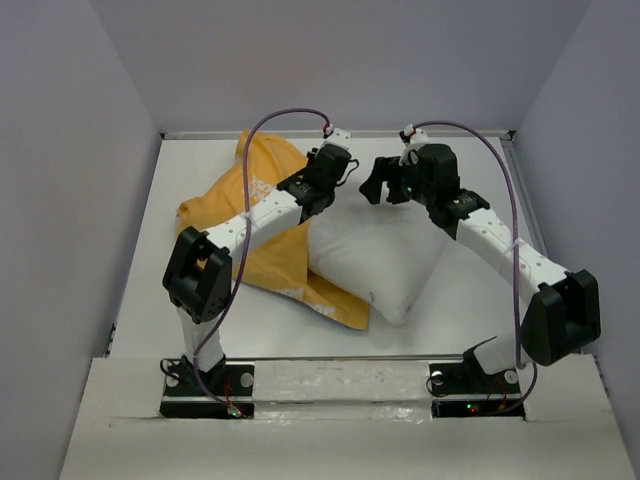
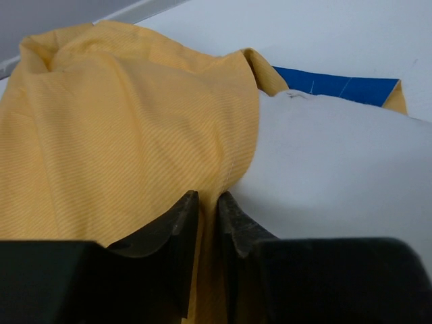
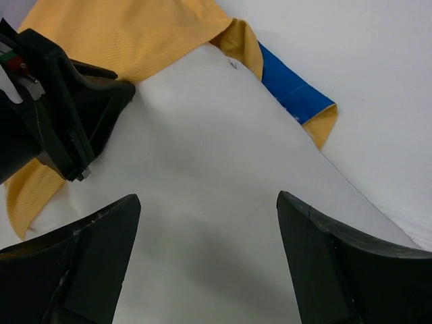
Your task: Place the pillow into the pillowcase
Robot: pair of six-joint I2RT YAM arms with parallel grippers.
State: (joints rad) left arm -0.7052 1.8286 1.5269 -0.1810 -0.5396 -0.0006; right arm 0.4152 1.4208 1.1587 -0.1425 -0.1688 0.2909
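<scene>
1. Pillow (image 1: 375, 260) lies on the table (image 1: 200, 160), mostly outside the cover; a pull may drag it along rather than sheathe it.
2. Pillowcase (image 1: 262, 170) bunches at its left; the mouth could fold shut.
3. Left gripper (image 2: 208, 202), narrow, pinches the yellow hem; thin cloth may slip free.
4. Right gripper (image 3: 208, 199) hangs wide above, pinning nothing.

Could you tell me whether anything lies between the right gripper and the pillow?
Nothing visible does: the right gripper hangs open over bare pillow. The left gripper, nipping the pillowcase hem, sits off to one side.
</scene>
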